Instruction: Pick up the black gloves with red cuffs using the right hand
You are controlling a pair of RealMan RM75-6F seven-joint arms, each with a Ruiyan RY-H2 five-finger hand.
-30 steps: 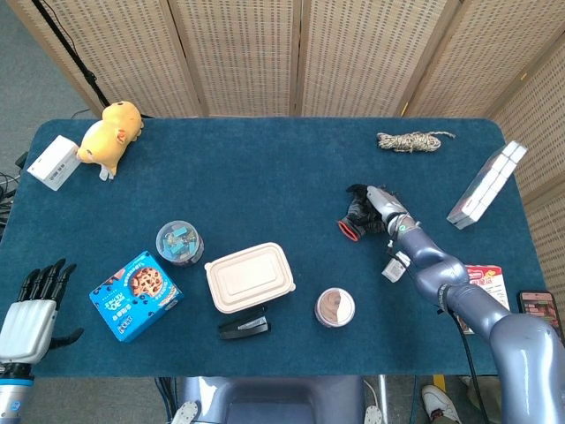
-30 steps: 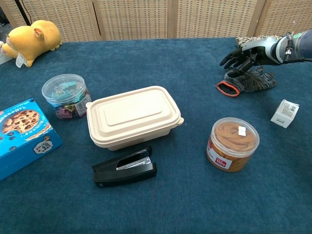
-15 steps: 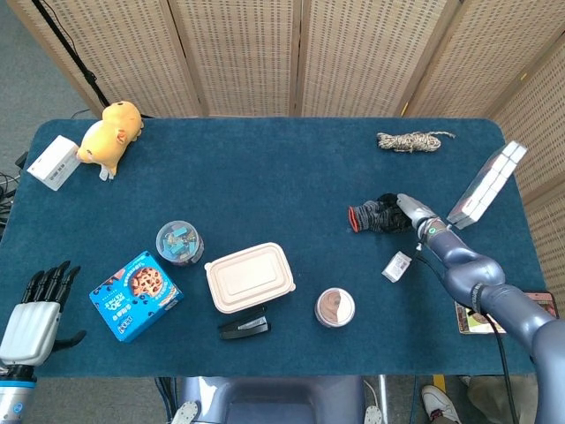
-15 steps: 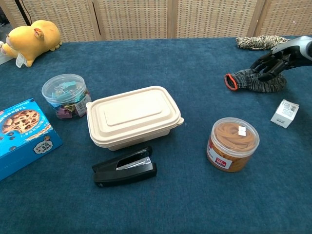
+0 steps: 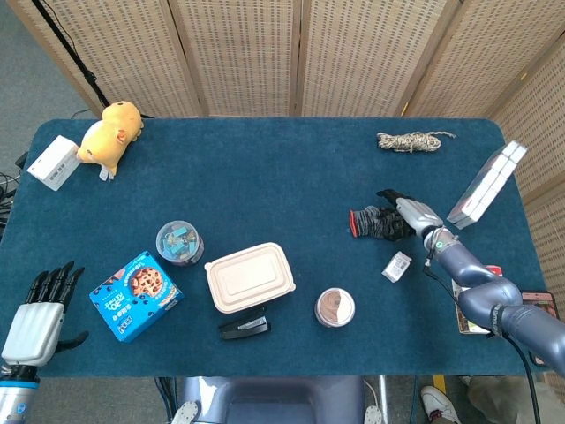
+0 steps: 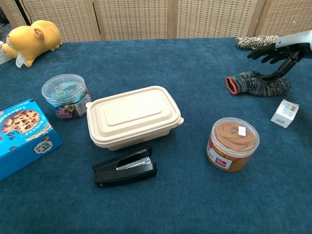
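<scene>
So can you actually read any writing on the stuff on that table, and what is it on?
Nothing reads clearly.
Blue cookie box: printing beside the cookie picture, too blurred to read.
Small white box: dark marks, too small.
Round jar: white sticker on the lid, illegible.
Black stapler: silver strip, no legible words.

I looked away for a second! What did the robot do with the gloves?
The right robot hand dragged the gloves away from the lunch box, toward the table's right edge, then opened; only one finger now rests on them. The left robot hand, jar and stapler stayed put.
</scene>
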